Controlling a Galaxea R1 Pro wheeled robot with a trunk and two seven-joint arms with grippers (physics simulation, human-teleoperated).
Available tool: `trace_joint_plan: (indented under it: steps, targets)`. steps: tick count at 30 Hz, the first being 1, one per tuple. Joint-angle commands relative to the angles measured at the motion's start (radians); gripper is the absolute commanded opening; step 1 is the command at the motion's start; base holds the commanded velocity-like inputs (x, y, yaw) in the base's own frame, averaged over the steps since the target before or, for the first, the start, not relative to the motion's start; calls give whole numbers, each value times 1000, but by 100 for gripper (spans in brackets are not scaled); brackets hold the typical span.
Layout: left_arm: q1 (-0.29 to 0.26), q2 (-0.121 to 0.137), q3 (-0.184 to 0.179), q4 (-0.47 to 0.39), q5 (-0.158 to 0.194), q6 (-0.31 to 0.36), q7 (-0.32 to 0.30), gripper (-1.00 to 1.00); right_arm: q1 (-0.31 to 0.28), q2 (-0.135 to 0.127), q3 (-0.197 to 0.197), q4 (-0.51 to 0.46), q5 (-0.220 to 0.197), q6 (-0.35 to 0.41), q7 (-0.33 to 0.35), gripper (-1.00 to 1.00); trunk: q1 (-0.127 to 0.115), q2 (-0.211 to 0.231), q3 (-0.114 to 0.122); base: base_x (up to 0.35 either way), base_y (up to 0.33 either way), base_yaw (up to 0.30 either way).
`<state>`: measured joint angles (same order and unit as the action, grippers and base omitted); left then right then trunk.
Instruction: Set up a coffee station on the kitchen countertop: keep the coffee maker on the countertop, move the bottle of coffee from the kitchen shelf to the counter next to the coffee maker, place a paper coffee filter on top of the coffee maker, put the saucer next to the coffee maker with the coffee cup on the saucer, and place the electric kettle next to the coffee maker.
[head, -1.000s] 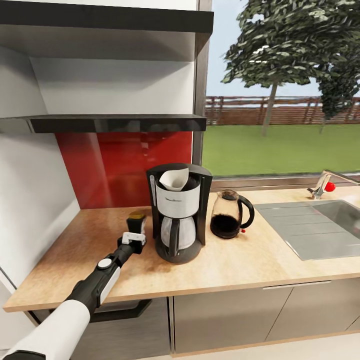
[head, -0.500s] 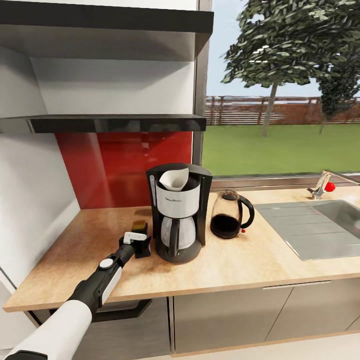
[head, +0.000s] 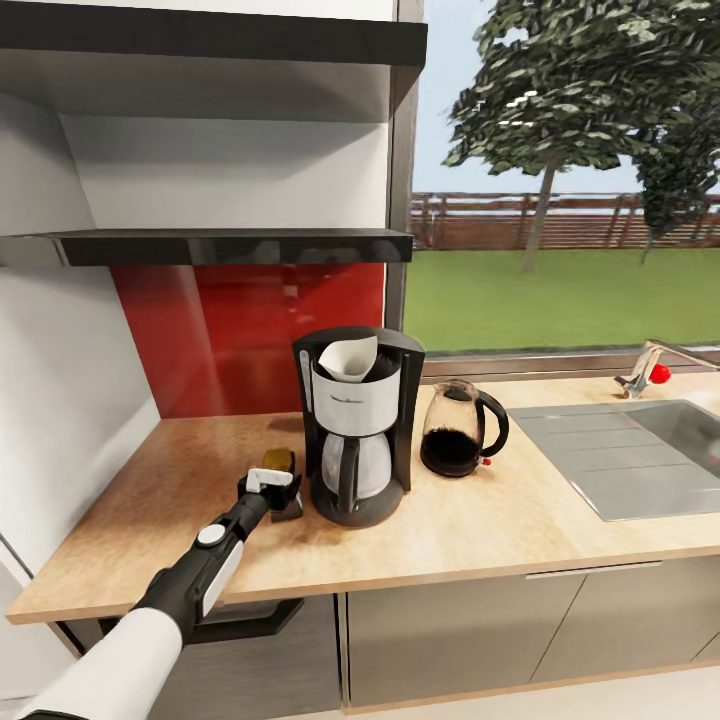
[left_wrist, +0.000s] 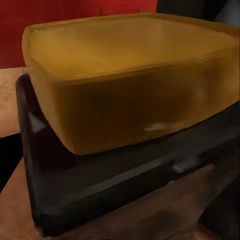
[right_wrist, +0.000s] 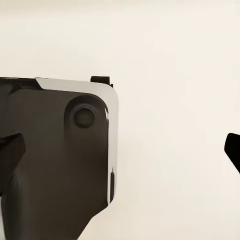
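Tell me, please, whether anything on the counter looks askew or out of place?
The filter sits tilted in the coffee maker, one edge poking up. The jar stands upright beside it at the left gripper. Nothing is spilled.

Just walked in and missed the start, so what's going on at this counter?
The robot is setting up a coffee station. Its left gripper has the coffee jar on the countertop, right beside the coffee maker, which has a paper filter in its top. The glass kettle stands on the coffee maker's other side. From here I cannot tell whether the gripper is holding the jar or has let go. The wall shelf is above.
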<state>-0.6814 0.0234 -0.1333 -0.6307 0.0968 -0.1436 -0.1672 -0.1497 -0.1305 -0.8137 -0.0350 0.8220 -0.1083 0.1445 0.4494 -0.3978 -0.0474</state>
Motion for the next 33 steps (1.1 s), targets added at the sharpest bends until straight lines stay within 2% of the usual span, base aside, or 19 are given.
trace_joint_plan:
  steps: [1, 18, 27, 33]
  targets:
    - [6, 1, -5, 0, 10, -3, -1, 100, -1, 0, -8, 0, 6, -2, 4, 100, 1, -2, -2, 0, 0, 0]
    - [13, 1, -5, -1, 11, -4, -2, 100, -1, 0, -8, 1, 6, -2, 4, 100, 1, -2, -2, -3, 0, 0]
    - [13, 3, -3, -1, 11, -4, -1, 100, -1, 0, -8, 1, 6, -2, 4, 100, 1, -2, -2, -255, 55, 0]
    - [14, 3, -3, -1, 11, -4, -2, 100, -1, 0, -8, 1, 6, -2, 4, 100, 1, -2, -2, -48, 12, 0]
